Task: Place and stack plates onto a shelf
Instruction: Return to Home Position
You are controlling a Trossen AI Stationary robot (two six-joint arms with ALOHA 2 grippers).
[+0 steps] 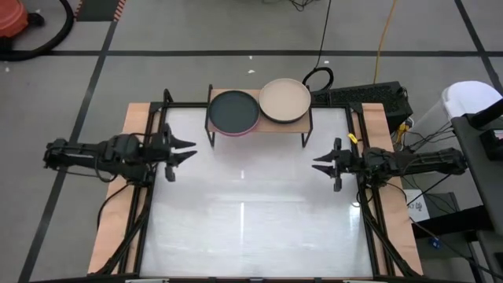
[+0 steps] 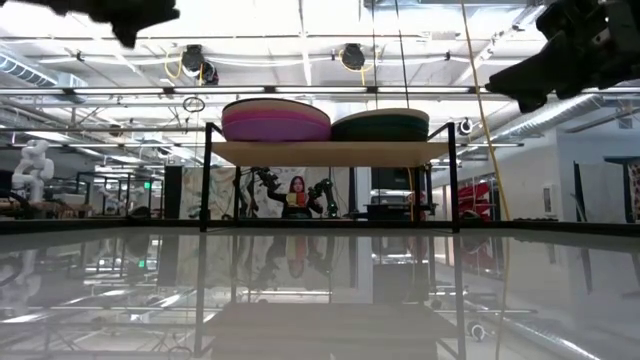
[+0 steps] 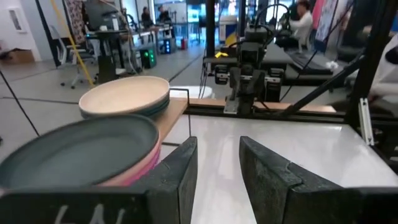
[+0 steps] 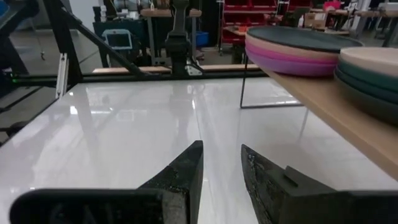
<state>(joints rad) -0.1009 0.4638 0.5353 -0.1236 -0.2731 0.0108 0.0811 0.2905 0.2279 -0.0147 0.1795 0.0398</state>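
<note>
Two stacks of plates sit on the shelf (image 1: 259, 124) at the table's far edge. The left stack (image 1: 233, 112) has a dark teal plate on top with peach and magenta ones under it (image 2: 275, 120). The right stack (image 1: 284, 100) is topped by a beige plate over dark teal ones (image 2: 380, 125). My left gripper (image 1: 189, 151) hovers open above the table's left side, pointing right. My right gripper (image 1: 318, 165) hovers open over the right side, pointing left. Both hold nothing (image 3: 217, 165) (image 4: 222, 168).
The glossy white table (image 1: 251, 220) is framed by black rails and wooden side strips (image 1: 110, 228). Black cables and a box (image 1: 361, 98) lie behind the shelf. A white bin (image 1: 471, 102) stands off the table's right side. A person (image 2: 297, 195) sits far behind.
</note>
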